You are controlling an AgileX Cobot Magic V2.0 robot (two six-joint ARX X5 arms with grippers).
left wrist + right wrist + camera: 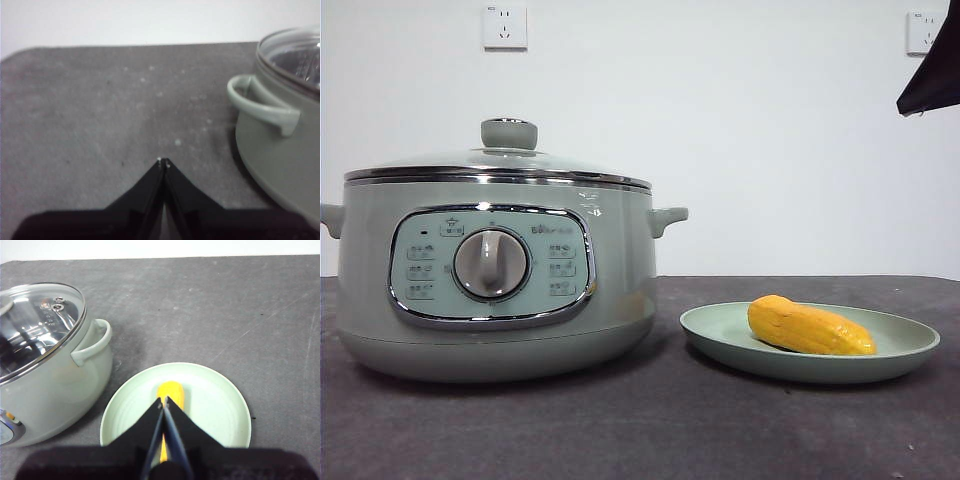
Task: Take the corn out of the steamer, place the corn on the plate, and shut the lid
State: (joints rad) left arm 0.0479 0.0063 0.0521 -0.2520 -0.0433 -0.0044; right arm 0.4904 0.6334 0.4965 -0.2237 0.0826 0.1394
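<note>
You've got the steamer [495, 290] on the grey table [640, 430], lid [500, 160] seated flat on its rim. Just beside it sits the plate [900, 345], with the corn [808, 327] lying in it on its side. Right gripper [163, 401] hangs above the plate and corn, jaws clenched, empty. Left gripper [163, 161] is above bare table beside the steamer's handle [262, 105], also clenched, empty.
</note>
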